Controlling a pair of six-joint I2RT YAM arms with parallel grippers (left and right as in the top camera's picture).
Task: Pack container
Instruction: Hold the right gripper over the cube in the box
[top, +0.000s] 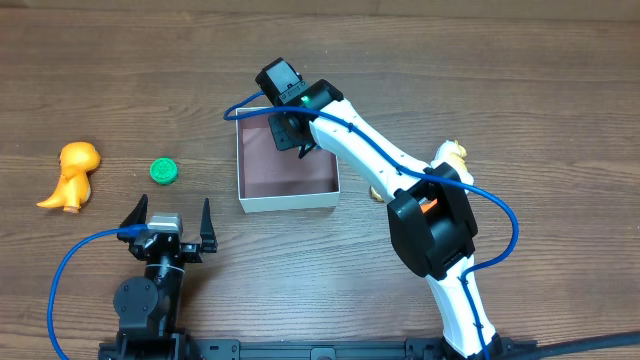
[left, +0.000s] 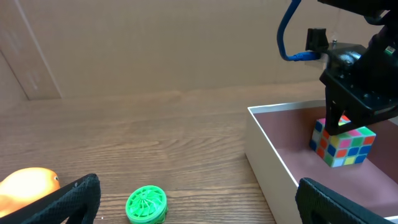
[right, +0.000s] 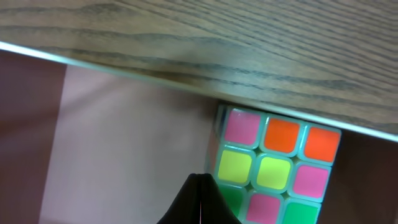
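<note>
Container (top: 290, 201) lies directly beneath the right hand (right: 199, 198), flat on the wooden surface (top: 480, 60) with its open face turned straight up. Its outline is square, so no side reads as a long axis. Seen from overhead, its walls are turned slightly off the surface's edges, and the near white wall slants a little. From the left hand (top: 170, 212) the box lies ahead and off to the right, well apart from it.

The right hand's fingers are pressed together with nothing between them, the tips pointing down into the far part of the box. A colour-tiled puzzle cube (right: 273, 163) rests inside, just beside those tips and against the far wall. The left wrist view shows it sitting flat on the pinkish floor, with the hand's dark body directly over it. Whether the fingers touch the cube I cannot tell.

The left hand is spread wide and holds nothing, well above the surface. A green ridged disc (top: 164, 171) lies just ahead of it. An orange dinosaur toy (top: 70, 175) lies ahead and to its left, near the disc but apart from it. A small pale yellow toy (top: 455, 152) shows partly behind the right arm, back from the right hand and well apart from the box
</note>
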